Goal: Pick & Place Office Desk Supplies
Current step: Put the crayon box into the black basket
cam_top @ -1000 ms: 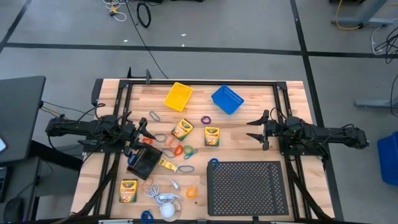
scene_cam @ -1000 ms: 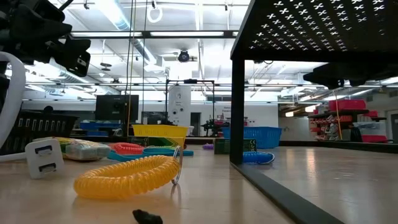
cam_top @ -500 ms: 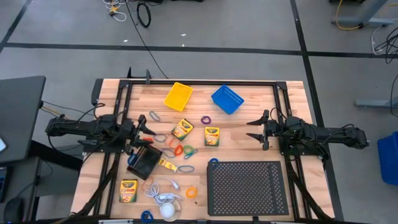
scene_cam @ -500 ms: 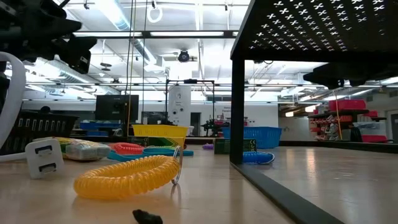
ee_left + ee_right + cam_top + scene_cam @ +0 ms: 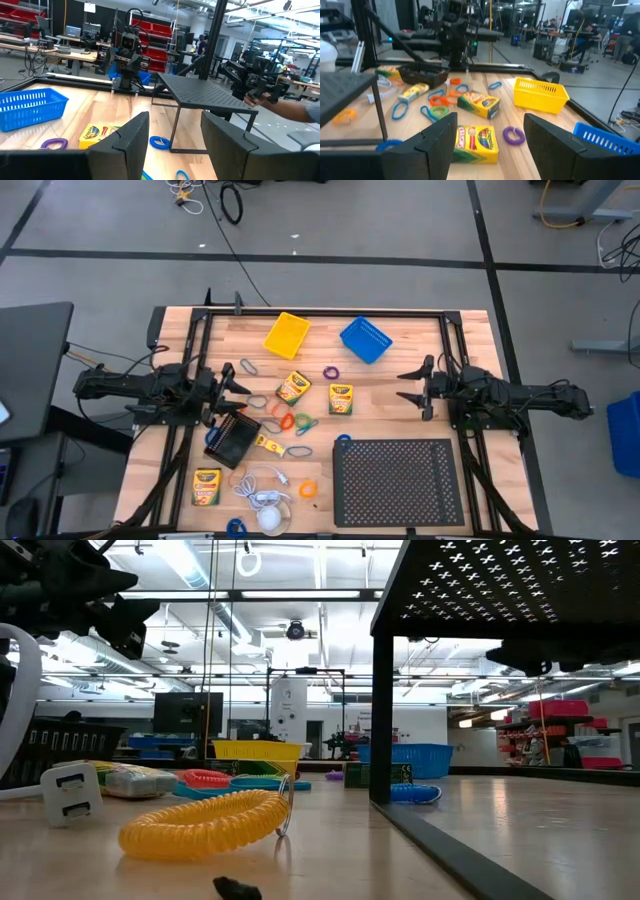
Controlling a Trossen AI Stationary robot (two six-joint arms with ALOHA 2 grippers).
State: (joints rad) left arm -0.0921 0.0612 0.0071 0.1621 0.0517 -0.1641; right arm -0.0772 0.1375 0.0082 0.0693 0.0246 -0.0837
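Note:
The office desk supplies lie spread over the wooden table: crayon boxes point(image 5: 293, 387) point(image 5: 341, 398) point(image 5: 206, 486), a purple loop point(image 5: 330, 371), red and orange loops point(image 5: 285, 421), a blue loop point(image 5: 343, 439) and an orange coil point(image 5: 307, 489). My left gripper point(image 5: 234, 380) hovers open at the table's left side, above the table, pointing right. My right gripper point(image 5: 412, 387) hovers open at the right side, pointing left. In the left wrist view my left gripper point(image 5: 175, 145) has nothing between its fingers. My right gripper point(image 5: 490, 145) in its wrist view is likewise bare, with crayon boxes point(image 5: 475, 140) beyond.
A yellow basket point(image 5: 287, 335) and a blue basket point(image 5: 365, 340) stand at the far side. A large black perforated tray point(image 5: 398, 482) on legs fills the near right. A small black basket point(image 5: 233, 440) and a white charger with cable point(image 5: 262, 500) lie near left.
My left gripper has swung a little toward the table's far edge while staying open; the right arm and the supplies have kept still.

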